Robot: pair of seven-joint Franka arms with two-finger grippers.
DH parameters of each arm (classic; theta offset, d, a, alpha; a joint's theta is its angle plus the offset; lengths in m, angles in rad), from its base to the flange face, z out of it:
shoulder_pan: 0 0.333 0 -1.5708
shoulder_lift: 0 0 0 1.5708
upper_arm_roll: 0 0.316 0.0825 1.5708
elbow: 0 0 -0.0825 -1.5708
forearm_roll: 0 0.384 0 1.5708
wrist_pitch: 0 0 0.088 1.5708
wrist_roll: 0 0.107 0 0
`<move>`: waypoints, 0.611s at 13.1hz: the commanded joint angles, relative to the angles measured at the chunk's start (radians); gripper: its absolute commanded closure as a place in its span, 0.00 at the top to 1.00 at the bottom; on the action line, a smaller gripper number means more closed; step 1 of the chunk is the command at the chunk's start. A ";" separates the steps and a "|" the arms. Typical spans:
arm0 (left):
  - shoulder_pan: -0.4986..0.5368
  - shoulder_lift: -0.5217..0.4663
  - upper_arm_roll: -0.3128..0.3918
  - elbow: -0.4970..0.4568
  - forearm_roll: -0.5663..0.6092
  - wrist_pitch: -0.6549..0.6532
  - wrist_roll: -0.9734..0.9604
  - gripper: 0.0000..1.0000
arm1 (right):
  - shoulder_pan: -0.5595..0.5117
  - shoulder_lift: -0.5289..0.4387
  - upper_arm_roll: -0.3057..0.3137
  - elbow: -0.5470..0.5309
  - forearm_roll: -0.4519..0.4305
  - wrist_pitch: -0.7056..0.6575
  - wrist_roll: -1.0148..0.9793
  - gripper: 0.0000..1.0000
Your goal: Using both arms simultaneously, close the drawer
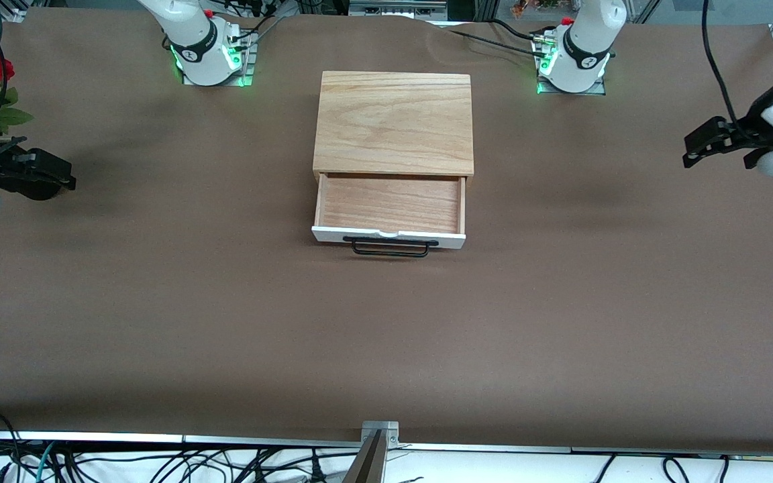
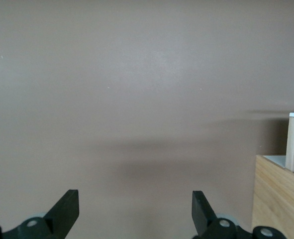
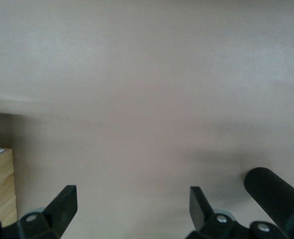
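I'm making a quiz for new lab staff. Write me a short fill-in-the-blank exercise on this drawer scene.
1. The drawer is pulled ____ of the box.
2. Its white front carries a ____ wire handle.
3. The fingers of the left pincer and of the right pincer are spread ____.
4. Inside, the drawer is ____.

Missing words: out; black; open; empty

Nothing here is showing writing I can read; the round marks on the arm bases [image 1: 207,50] are staying too small to make out.
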 commanded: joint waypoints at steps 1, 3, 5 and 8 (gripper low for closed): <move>0.001 0.005 -0.009 0.018 0.024 0.002 0.002 1.00 | 0.002 0.009 0.003 0.027 0.014 -0.005 0.014 1.00; 0.004 0.004 -0.006 0.019 0.017 0.002 -0.006 1.00 | 0.007 0.017 0.004 0.037 0.011 -0.007 0.009 1.00; 0.007 0.004 -0.001 0.024 -0.018 -0.006 -0.009 1.00 | 0.007 0.017 0.004 0.037 0.011 -0.007 0.009 1.00; 0.007 0.002 0.062 0.031 -0.112 -0.007 0.003 1.00 | 0.007 0.017 0.004 0.037 0.013 -0.005 0.009 1.00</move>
